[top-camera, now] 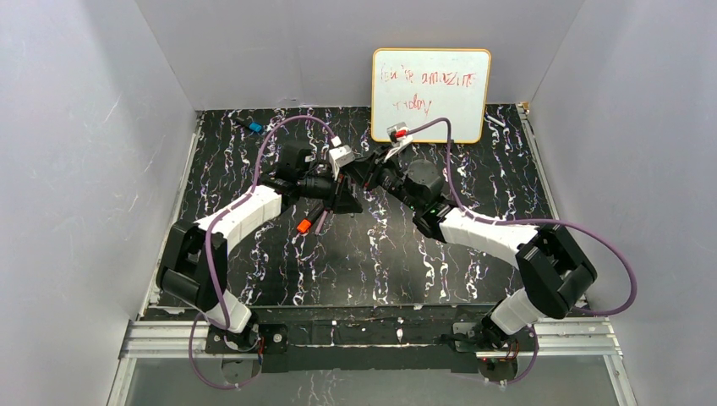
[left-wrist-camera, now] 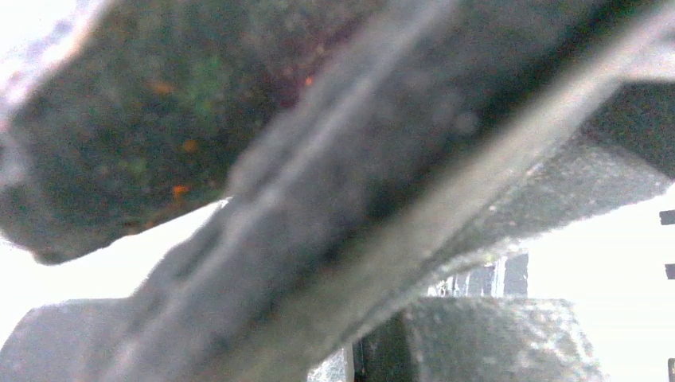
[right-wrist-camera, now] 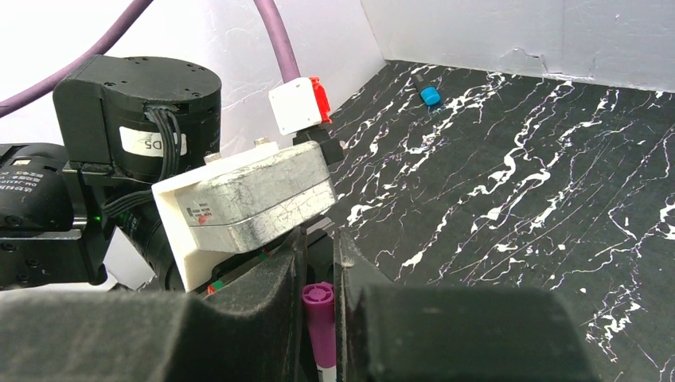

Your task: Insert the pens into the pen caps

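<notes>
Right gripper [right-wrist-camera: 319, 251] first: its fingers [right-wrist-camera: 278, 278] are clamped on the magenta pen [right-wrist-camera: 320, 318], which stands between them with its magenta end up and a pale body below. It hangs over the middle of the black marbled table [top-camera: 380, 262]. My left gripper [top-camera: 342, 200] sits just to its left with jaws closed. Its own camera gives only dark blur, so I cannot tell whether it holds anything. An orange cap [top-camera: 303, 226] lies on the table just near-left of the left gripper, a dark pen [top-camera: 320, 220] beside it. A blue-tipped piece [right-wrist-camera: 430, 95] lies far left, and the whiteboard [top-camera: 431, 93] leans at the far wall.
</notes>
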Controlling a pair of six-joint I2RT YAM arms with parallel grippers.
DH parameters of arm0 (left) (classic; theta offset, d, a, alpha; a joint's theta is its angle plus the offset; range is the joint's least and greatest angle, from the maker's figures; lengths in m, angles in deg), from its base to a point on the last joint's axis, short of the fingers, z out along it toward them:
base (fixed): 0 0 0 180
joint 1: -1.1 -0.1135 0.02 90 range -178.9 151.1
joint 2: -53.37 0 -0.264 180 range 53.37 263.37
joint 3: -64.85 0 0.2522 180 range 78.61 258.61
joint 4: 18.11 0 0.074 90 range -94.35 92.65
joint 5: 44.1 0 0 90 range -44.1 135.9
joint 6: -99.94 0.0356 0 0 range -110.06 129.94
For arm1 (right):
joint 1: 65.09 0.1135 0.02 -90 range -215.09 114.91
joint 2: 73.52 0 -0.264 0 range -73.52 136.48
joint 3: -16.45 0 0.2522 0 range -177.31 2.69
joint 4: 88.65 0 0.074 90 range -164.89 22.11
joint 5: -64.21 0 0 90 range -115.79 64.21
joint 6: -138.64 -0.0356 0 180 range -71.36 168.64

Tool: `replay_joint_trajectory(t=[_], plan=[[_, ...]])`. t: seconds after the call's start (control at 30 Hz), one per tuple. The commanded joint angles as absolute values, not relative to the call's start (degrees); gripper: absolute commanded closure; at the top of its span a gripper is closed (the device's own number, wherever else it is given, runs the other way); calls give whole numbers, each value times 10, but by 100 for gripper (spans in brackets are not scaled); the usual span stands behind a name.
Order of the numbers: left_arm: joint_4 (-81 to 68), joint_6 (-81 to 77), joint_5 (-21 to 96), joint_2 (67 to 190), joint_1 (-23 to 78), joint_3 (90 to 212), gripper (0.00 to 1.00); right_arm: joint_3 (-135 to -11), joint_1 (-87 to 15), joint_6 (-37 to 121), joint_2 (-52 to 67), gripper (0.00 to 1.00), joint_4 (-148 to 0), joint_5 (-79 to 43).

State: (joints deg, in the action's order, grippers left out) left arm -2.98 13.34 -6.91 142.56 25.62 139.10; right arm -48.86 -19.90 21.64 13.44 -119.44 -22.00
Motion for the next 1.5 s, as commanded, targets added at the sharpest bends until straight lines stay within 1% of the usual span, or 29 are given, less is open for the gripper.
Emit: replay_joint_trajectory(t=[0.0, 0.37, 0.57, 0.77, 0.97, 1.47], plan=[[-169, 104, -6, 1372, 212, 1431, 100, -444, -156, 198, 126, 99, -1048, -85], [-209, 61, -8, 1339, 185, 1423, 100, -425, -171, 195, 111, 99, -1046, -79], [-254, 27, -4, 1326, 171, 1415, 100, -415, -175, 189, 107, 99, -1048, -69], [-347, -25, 11, 1330, 171, 1409, 100, -418, -175, 166, 125, 99, -1069, -48], [-409, -58, 27, 1328, 170, 1394, 100, -422, -172, 163, 138, 99, -1070, -40], [-457, -88, 37, 1315, 155, 1392, 100, -420, -170, 152, 161, 99, -1080, -20]])
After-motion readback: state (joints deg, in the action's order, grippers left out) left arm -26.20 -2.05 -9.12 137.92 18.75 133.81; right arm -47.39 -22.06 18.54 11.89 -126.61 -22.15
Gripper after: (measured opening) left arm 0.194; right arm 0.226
